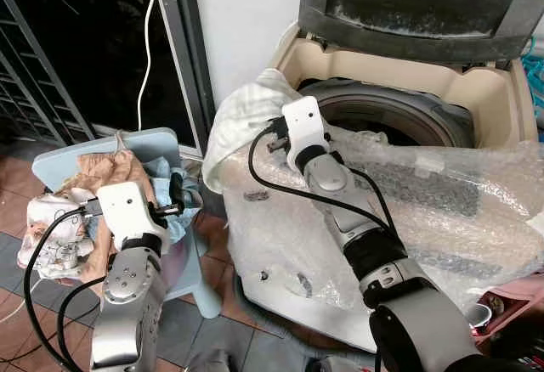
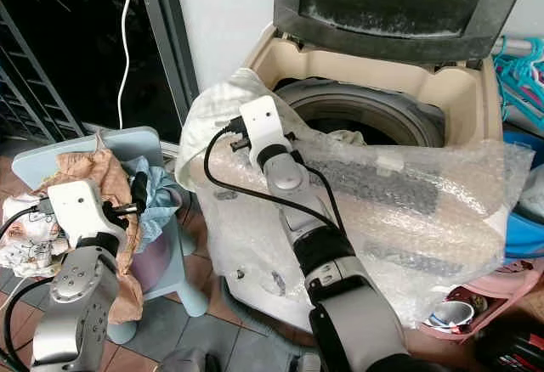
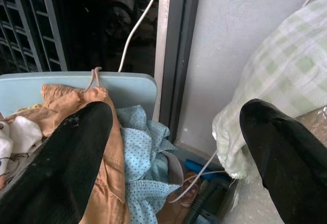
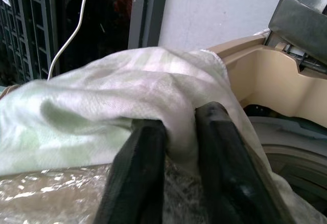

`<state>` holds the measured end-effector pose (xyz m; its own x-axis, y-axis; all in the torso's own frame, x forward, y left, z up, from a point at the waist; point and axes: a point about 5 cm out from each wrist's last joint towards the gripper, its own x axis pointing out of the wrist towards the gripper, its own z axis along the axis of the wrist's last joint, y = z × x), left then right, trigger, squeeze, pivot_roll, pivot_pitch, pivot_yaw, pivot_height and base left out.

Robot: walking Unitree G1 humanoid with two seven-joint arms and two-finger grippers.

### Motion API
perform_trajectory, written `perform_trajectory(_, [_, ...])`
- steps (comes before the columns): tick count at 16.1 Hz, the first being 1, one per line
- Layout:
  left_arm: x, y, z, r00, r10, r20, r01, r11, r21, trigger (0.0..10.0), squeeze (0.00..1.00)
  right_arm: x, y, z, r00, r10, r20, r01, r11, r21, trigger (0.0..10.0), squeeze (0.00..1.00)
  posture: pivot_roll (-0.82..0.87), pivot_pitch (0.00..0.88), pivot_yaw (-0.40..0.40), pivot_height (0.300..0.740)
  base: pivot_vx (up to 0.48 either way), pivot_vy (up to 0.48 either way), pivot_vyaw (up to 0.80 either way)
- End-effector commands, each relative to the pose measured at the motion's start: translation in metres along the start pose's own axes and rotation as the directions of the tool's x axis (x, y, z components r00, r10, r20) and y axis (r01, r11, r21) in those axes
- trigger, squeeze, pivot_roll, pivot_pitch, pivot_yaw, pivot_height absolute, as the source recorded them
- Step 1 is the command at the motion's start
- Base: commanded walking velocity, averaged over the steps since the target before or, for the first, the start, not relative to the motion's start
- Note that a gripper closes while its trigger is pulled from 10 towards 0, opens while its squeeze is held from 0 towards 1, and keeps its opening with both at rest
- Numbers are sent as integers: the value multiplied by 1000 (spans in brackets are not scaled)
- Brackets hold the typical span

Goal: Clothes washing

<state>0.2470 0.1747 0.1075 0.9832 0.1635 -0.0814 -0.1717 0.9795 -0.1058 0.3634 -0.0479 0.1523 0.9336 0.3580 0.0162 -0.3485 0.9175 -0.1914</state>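
Left eye view: beyond the right pincer [image 4: 179, 132], the washer [image 1: 476, 100] stands lid-up, its drum contents unclear. That pincer pinches a checked cloth [image 1: 242, 117] at the rim, not yet in. Beside the open left pincer [image 3: 173, 132], a chair [image 1: 170, 144] holds more clothes [image 1: 110, 177], so loading seems barely begun.

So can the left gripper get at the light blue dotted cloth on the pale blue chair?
Probably yes: the left gripper hangs open right by the light blue dotted cloth, nothing between them.
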Motion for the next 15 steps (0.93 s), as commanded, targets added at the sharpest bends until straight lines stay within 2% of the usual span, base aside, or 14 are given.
perform_trajectory(1, [1, 1, -1, 1000, 10, 4, -10, 1000, 12, 10000, 0, 4, -6, 10, 999, -29, 40, 28, 999, 24, 0, 0, 31, 0, 22, 740, 0, 0, 0])
perform_trajectory(5, [2, 0, -1, 1000, 13, 5, -13, 1000, 14, 10000, 0, 4, -10, 17, 995, -55, 86, 50, 997, 53, 0, 0, 29, 0, 20, 740, 0, 0, 0])
perform_trajectory(7, [3, 0, -1, 1000, 17, 5, -17, 1000, 15, 10000, 0, 3, -24, 26, 981, -130, 143, 120, 990, 75, 0, 0, 28, 0, 19, 740, 0, 0, 0])
perform_trajectory(8, [3, 0, -2, 1000, 18, 5, -18, 1000, 16, 10000, 0, 1, -35, 30, 968, -188, 166, 175, 980, 89, 0, 0, 27, 0, 19, 740, 0, 0, 0])
perform_trajectory(9, [3, 0, -2, 1000, 20, 5, -20, 1000, 16, 10000, 0, -3, -58, 36, 940, -284, 190, 272, 958, 87, 0, 0, 25, 0, 19, 740, 0, 0, 0])
perform_trajectory(10, [3, 0, -2, 1000, 21, 5, -21, 1000, 16, 10000, 0, -5, -66, 38, 927, -318, 197, 307, 948, 84, 0, 0, 25, 0, 19, 740, 0, 0, 0])
perform_trajectory(12, [4, 1, -2, 1000, 22, 4, -22, 1000, 17, 10000, 0, -18, -122, 46, 833, -515, 201, 516, 855, 49, 0, 0, 18, 0, 23, 740, 0, 0, 0])
perform_trajectory(14, [5, 1, -2, 1000, 22, 4, -22, 1000, 19, 10000, 0, -29, -154, 51, 765, -612, 200, 619, 785, 29, 0, 0, 14, 0, 26, 740, 0, 0, 0])
perform_trajectory(15, [6, 1, -3, 1000, 21, 4, -21, 1000, 21, 10000, 0, -41, -182, 55, 702, -682, 208, 697, 717, -4, 0, 0, 7, 0, 32, 740, 0, 0, 0])
